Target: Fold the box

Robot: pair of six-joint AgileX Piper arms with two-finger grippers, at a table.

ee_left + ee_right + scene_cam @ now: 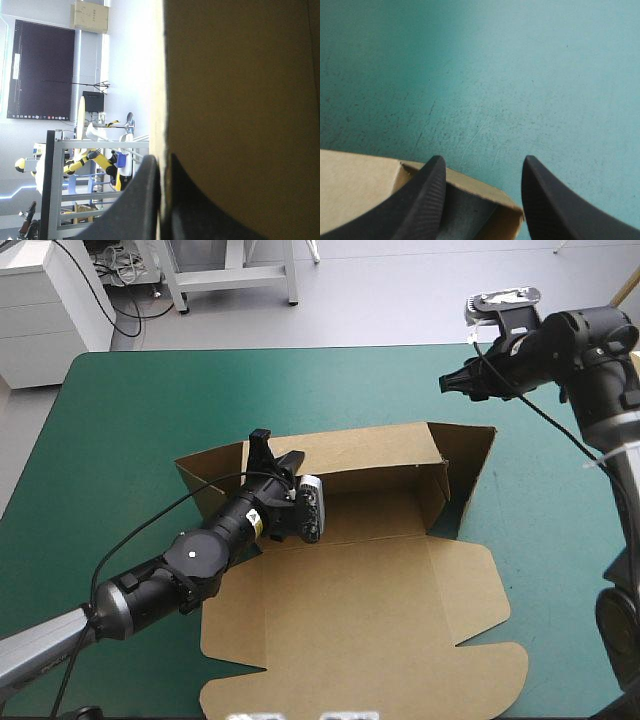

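My left claw (276,454) is pinching the box (370,455) by its far wall, board squeezed between the fingers (140,200). Right claw (446,383) hangs spread above the table (120,440), with the box corner just under its tips. The lid (380,610) lies flat beside my left arm.

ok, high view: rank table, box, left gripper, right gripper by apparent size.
1. table
2. box
3. left gripper and right gripper: they look about alike. The right one seems raised nearer the camera, so I won't rank them.
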